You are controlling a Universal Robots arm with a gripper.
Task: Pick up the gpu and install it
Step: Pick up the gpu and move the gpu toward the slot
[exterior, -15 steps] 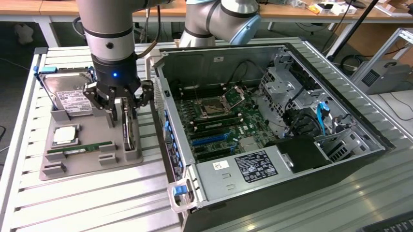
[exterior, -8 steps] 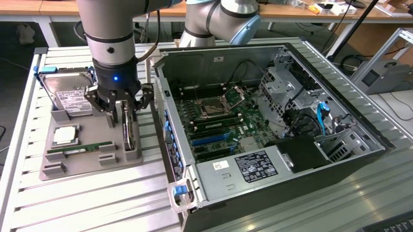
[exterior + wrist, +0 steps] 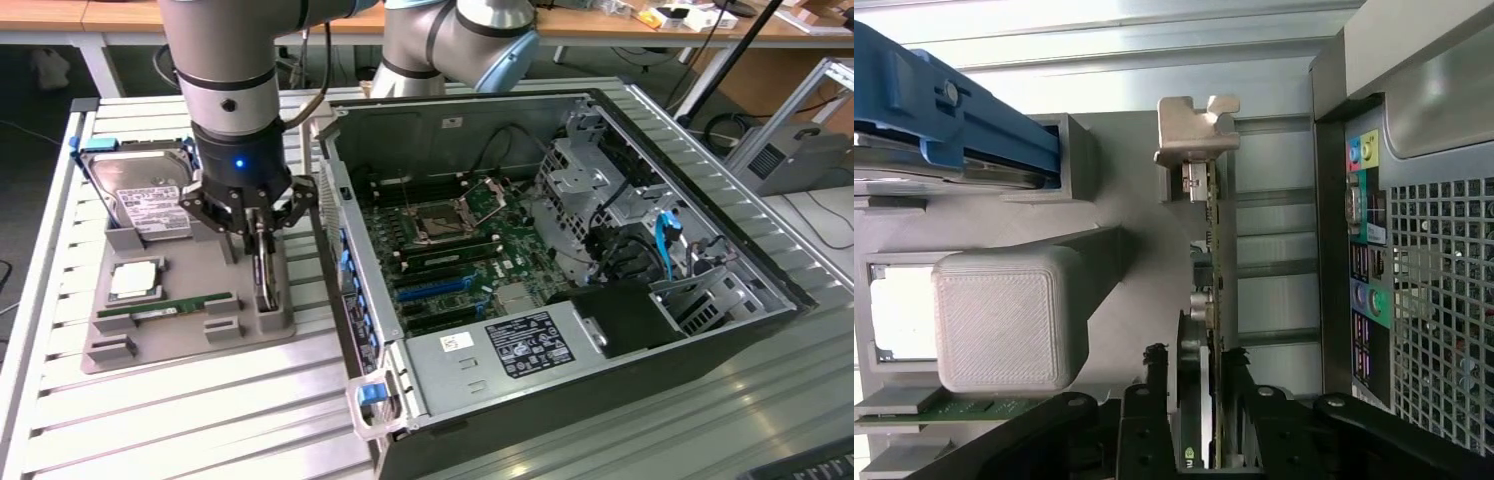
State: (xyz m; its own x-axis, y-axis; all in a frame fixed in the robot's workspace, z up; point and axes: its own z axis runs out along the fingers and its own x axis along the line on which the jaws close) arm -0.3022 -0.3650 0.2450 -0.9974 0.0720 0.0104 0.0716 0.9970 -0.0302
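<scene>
The gpu (image 3: 271, 288) stands on its edge in a slot of the grey holder (image 3: 174, 350), beside the open computer case (image 3: 574, 250). In the wrist view the gpu (image 3: 1216, 250) is a thin green board with a black cooler and a silver end bracket (image 3: 1197, 130). My gripper (image 3: 262, 250) hangs straight down over the card's top edge. The gripper (image 3: 1206, 410) is open, its black fingers (image 3: 1154, 420) close on either side of the card, which still rests in the holder.
The holder also carries a hard drive (image 3: 147, 195) with a white label, a square chip (image 3: 134, 280) and a green RAM stick (image 3: 167, 307). The case lies open with its motherboard (image 3: 441, 250) exposed; its rear panel (image 3: 1369, 250) sits close beside the card.
</scene>
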